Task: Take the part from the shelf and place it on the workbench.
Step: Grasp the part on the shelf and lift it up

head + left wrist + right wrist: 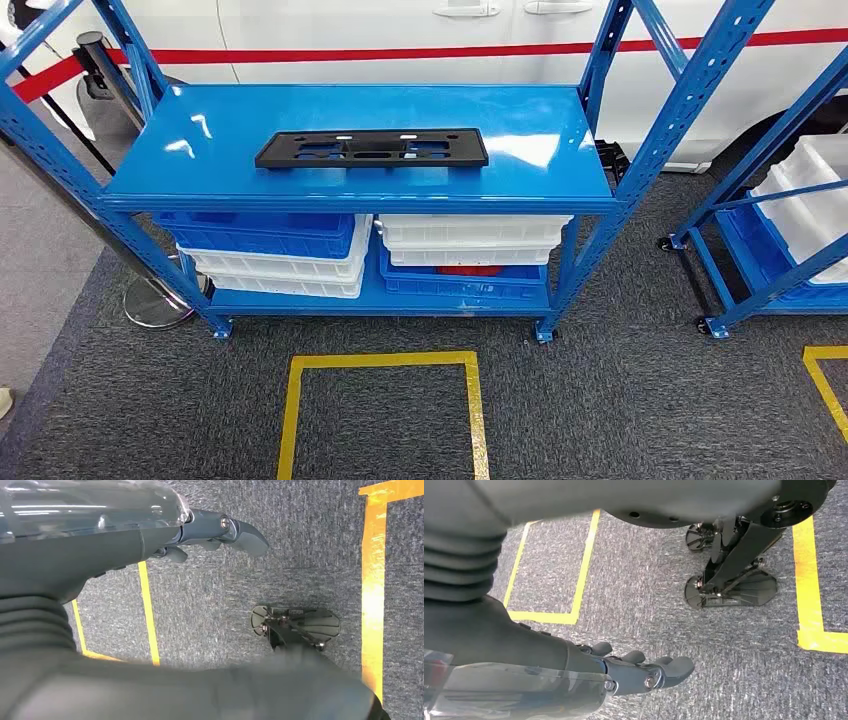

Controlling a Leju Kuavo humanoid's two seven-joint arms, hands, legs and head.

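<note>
Blue shelf (200,150) holds black part (372,148), robot hand (644,670) well apart.

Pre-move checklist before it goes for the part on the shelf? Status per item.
1. Black part lies flat on the blue shelf's top, nothing on it: ok.
2. Left hand holds nothing, hangs over the carpet: ok.
3. Right hand holds nothing, hangs over the carpet: ok.
4. Carpet between robot and shelf, with the yellow tape square, shows no obstacle: ok.
5. Whether the part is within reach from this stance: cannot tell.
6. Workbench for the drop-off: cannot tell.
</note>
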